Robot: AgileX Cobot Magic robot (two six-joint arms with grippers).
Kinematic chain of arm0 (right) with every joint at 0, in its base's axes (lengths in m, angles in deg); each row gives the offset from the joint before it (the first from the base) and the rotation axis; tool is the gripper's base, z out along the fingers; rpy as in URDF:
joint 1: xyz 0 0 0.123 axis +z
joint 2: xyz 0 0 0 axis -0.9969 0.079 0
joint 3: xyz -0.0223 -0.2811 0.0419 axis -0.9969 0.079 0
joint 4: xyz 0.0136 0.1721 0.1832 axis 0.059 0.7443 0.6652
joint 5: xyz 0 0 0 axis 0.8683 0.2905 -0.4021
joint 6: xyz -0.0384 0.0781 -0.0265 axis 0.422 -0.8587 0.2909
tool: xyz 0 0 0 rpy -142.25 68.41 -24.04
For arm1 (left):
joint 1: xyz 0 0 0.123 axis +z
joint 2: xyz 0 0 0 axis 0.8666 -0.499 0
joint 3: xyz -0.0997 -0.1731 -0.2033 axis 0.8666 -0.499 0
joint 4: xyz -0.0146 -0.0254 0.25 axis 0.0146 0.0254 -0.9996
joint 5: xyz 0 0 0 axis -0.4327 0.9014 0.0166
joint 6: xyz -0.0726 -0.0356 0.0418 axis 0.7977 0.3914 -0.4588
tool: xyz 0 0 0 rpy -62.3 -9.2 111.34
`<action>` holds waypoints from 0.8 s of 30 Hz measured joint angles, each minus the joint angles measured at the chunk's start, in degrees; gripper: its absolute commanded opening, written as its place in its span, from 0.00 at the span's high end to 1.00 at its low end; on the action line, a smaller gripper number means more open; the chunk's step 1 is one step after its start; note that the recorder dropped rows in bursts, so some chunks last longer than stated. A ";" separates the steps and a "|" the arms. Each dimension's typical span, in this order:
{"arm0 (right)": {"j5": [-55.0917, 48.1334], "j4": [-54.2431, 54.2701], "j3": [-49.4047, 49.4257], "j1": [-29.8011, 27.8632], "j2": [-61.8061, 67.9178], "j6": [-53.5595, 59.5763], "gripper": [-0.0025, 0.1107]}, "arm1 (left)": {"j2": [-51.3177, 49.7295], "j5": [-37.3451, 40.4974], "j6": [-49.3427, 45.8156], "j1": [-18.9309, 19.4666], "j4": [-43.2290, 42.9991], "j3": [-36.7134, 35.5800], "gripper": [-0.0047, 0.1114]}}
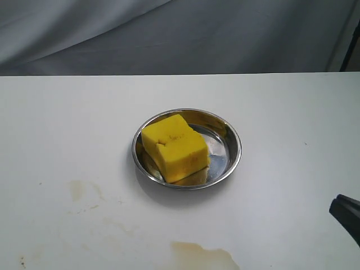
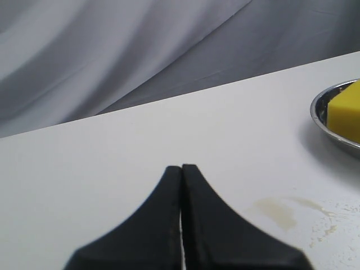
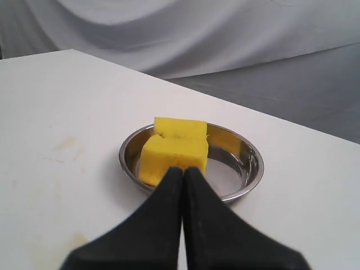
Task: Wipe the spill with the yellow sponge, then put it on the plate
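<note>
R gripper (image 3: 183, 169): fingers pressed together, empty. L gripper (image 2: 181, 167): same, tips touching, nothing held. Just beyond R tips, not touching: sponge (image 3: 174, 149) lying in plate (image 3: 250, 180). Looks like placement's done, so no grip needed. Between L tips and plate: pale brown smear (image 2: 275, 212) on table (image 2: 112, 169). Distinct spill puddle visible. No labels or text readable.

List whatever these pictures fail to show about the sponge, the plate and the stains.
- Exterior view: the brownish wet patch runs off the bottom edge, so its full extent is unseen.
- Exterior view: the yellow sponge covers part of the base of the plate.
- Left wrist view: the frame edge cuts off most of the plate and sponge.
- Right wrist view: the shut right gripper hides the plate's near rim.
</note>
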 measured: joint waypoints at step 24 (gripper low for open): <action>-15.14 -0.77 1.39 -11.74 -13.14 4.86 0.98 | 0.00 0.00 0.00 0.00 0.00 0.00 0.96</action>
